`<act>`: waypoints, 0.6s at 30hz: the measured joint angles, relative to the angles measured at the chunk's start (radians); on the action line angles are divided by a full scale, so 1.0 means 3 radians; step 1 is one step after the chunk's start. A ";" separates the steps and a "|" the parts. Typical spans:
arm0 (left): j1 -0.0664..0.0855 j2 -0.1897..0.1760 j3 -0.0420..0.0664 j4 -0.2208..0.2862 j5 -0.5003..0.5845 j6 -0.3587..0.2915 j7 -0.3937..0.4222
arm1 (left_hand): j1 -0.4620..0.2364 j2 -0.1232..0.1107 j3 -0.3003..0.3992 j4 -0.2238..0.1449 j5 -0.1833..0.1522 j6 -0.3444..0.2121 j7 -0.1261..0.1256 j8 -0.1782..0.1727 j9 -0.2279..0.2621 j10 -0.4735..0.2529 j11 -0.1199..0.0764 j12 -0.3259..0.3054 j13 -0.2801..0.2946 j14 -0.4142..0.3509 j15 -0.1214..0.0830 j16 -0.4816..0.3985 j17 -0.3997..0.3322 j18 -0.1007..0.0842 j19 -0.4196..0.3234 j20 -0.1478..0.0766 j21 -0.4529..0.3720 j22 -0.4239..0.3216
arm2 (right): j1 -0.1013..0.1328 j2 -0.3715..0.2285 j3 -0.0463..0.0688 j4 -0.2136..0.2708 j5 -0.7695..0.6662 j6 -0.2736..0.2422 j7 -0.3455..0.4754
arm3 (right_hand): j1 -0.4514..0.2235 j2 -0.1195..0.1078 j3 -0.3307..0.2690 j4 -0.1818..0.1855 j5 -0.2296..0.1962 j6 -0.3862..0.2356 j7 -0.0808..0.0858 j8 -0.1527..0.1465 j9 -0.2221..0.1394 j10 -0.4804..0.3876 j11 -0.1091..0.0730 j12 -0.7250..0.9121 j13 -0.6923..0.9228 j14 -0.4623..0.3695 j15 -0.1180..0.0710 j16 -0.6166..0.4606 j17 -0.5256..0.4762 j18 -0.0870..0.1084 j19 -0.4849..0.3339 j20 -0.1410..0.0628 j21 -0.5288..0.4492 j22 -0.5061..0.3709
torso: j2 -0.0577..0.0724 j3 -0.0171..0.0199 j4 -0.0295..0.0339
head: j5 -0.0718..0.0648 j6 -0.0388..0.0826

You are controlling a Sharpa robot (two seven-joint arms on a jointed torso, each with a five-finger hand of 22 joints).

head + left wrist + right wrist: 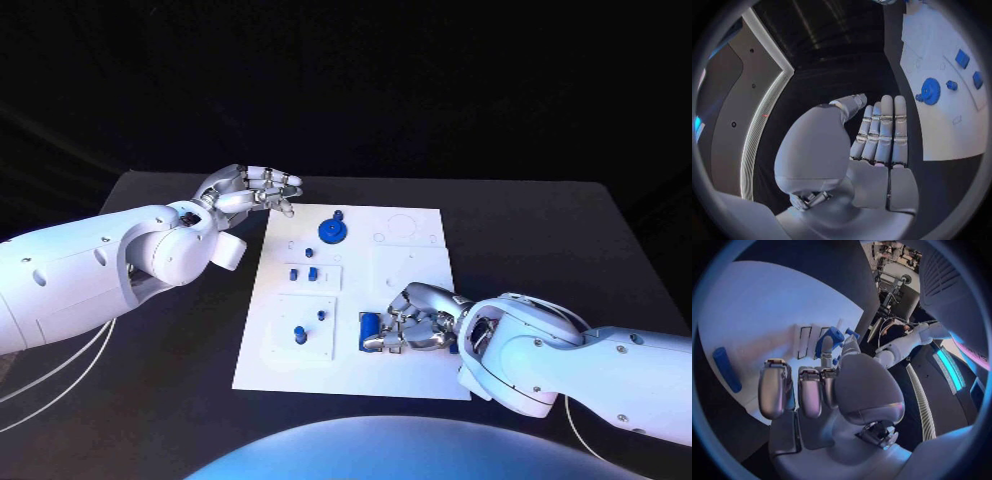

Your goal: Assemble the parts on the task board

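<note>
Black tabletop point(548, 230) carries the white task board point(411, 375) at its middle, with darkness behind. Right hand point(411, 320) hovers above the board's near portion, fingers curled downward; in the right wrist view a blue part point(831, 338) sits at its fingertips point(826, 360), apparently pinched, though the contact itself is partly hidden. A blue bar point(726, 369) lies loose on the board just beside that hand. Left hand point(253, 190) hovers off the board's far corner, fingers straight and pressed together, holding nothing; the blue gear point(333, 232) stands near it on the board. Judgement: a part is yet to be seated under the right hand. Next move calls for steady lowering, square alignment with its slot, then a clean release.
</note>
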 measured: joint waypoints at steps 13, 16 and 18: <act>0.0000 -0.0001 0.0000 0.0000 0.0000 0.0000 -0.0001 | 0.0000 0.0000 0.0000 0.0000 0.0000 0.0000 0.0000 0.0000 0.0000 0.0000 0.0000 0.0000 0.0000 0.0000 0.0000 0.0000 0.0000 0.0000 0.0000 0.0000 0.0000 0.0000 | 0.0000 0.0018 0.0001 -0.0112 -0.0018 0.0008 -0.0020 | 0.0032 0.0032 -0.0010 0.0010 -0.0002 0.0000 0.0000 0.0001 -0.0003 0.0000 0.0000 0.0014 0.0000 0.0000 0.0000 0.0000 0.0000 0.0000 0.0000 0.0000 0.0001 -0.0001 | 0.0001 0.0002 0.0003 | -0.0004 0.0002; 0.0000 -0.0002 0.0000 0.0001 0.0000 0.0000 -0.0002 | 0.0000 0.0000 0.0000 0.0000 0.0000 0.0000 0.0000 0.0000 0.0000 0.0000 0.0000 0.0000 0.0000 0.0000 0.0000 0.0000 0.0000 0.0000 0.0000 0.0000 0.0000 0.0000 | 0.0001 0.0028 0.0002 -0.0131 -0.0030 0.0008 -0.0018 | 0.0064 0.0053 -0.0018 0.0011 -0.0003 0.0000 0.0000 0.0014 -0.0003 0.0007 -0.0007 0.0014 0.0001 0.0000 0.0000 0.0000 0.0000 0.0000 0.0000 0.0000 0.0011 -0.0001 | 0.0001 0.0002 0.0003 | -0.0005 0.0001; 0.0000 -0.0003 0.0000 0.0001 0.0000 0.0000 -0.0002 | 0.0000 0.0000 0.0000 0.0000 0.0000 0.0000 0.0000 0.0000 0.0000 0.0000 0.0000 0.0000 0.0000 0.0000 0.0000 0.0000 0.0000 0.0000 0.0000 0.0000 0.0000 0.0000 | -0.0003 0.0032 -0.0004 -0.0147 -0.0043 0.0012 -0.0018 | 0.0081 0.0062 -0.0018 0.0010 0.0003 0.0000 0.0000 0.0014 -0.0003 0.0012 -0.0012 0.0014 0.0004 0.0000 0.0000 0.0000 0.0000 0.0000 0.0000 0.0000 0.0011 -0.0001 | 0.0001 0.0001 0.0003 | -0.0004 0.0000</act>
